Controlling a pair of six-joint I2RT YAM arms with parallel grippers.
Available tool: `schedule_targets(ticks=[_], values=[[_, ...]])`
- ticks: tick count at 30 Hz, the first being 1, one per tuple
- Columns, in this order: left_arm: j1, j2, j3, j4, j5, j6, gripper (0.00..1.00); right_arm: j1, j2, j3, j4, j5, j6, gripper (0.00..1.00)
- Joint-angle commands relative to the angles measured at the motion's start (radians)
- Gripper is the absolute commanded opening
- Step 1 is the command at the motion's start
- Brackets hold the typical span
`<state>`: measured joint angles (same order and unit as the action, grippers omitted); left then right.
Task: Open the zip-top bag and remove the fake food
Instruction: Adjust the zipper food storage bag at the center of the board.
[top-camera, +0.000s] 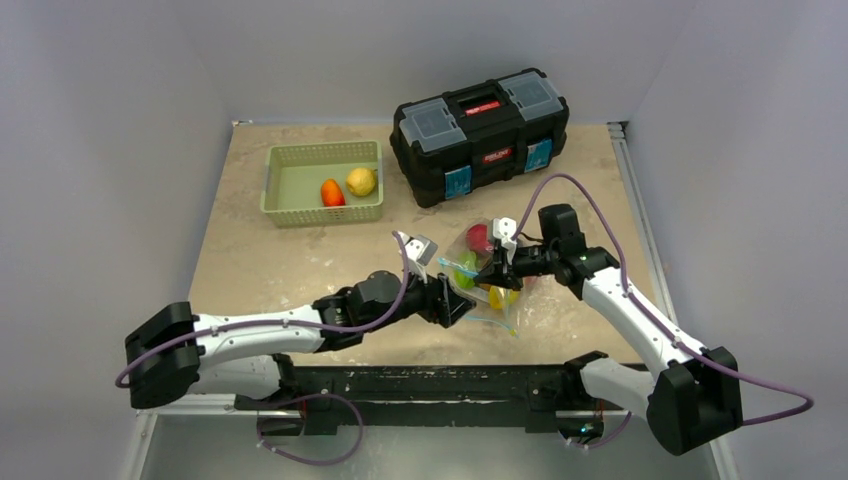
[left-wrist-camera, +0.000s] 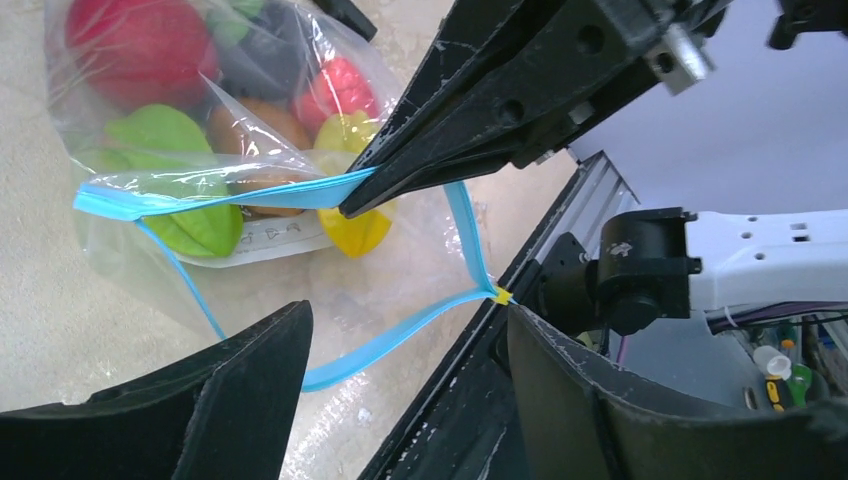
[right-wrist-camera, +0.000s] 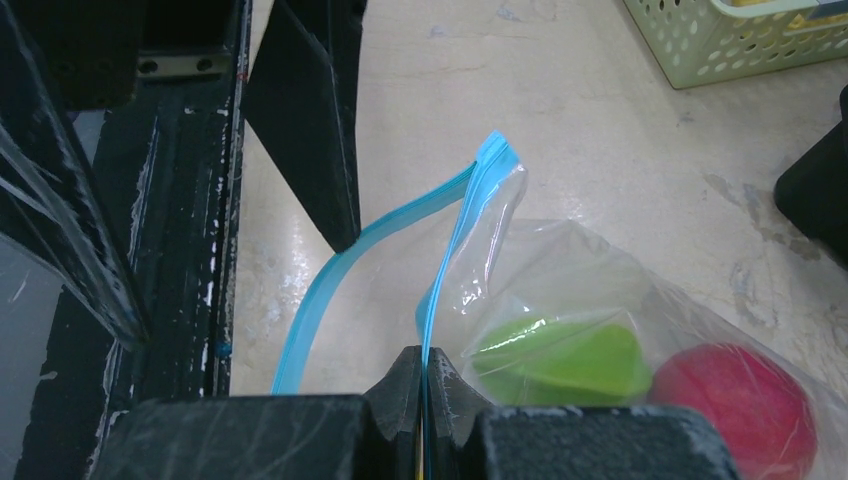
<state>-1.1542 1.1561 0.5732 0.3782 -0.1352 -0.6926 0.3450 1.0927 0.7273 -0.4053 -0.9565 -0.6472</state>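
Bag-opening step: zip-top bag (top-camera: 490, 310) mid-frame, right jaws clamped on upper zip strip (right-wrist-camera: 450, 260), left jaws apart astride lower zip strip (left-wrist-camera: 400, 335); next, likely pinch there, spread mouth, reach fake food (left-wrist-camera: 135, 45).

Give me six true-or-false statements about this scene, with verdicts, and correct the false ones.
1. The right gripper is shut on the blue zip strip of the zip-top bag. True.
2. The green basket is empty. False: an orange piece and a yellow piece lie in it.
3. The bag's mouth is sealed. False: its two strip halves stand apart in the left wrist view.
4. The bag holds fake food. True.
5. The black toolbox has its lid raised. False: the lid is down.
6. The left gripper has its jaws open. True.
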Motion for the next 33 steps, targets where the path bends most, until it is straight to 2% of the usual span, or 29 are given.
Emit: schedule_targets(ticks=[1, 10, 24, 27, 33], values=[[-0.009, 0.082, 0.061, 0.042, -0.011, -0.018, 0.69, 0.006, -0.017, 0.034, 0.011, -0.016, 0.0, 0.0], [-0.01, 0.158, 0.109, -0.022, -0.058, 0.013, 0.66, 0.008, -0.017, 0.034, 0.01, -0.015, -0.002, 0.02], [-0.01, 0.251, 0.149, -0.015, -0.082, 0.06, 0.65, 0.007, -0.026, 0.037, -0.002, -0.002, -0.013, 0.09], [-0.01, 0.263, 0.153, -0.012, -0.091, 0.064, 0.65, 0.007, -0.026, 0.038, -0.006, -0.002, -0.017, 0.13], [-0.01, 0.288, 0.159, -0.006, -0.104, 0.077, 0.66, 0.006, -0.034, 0.046, -0.034, -0.017, -0.045, 0.28]])
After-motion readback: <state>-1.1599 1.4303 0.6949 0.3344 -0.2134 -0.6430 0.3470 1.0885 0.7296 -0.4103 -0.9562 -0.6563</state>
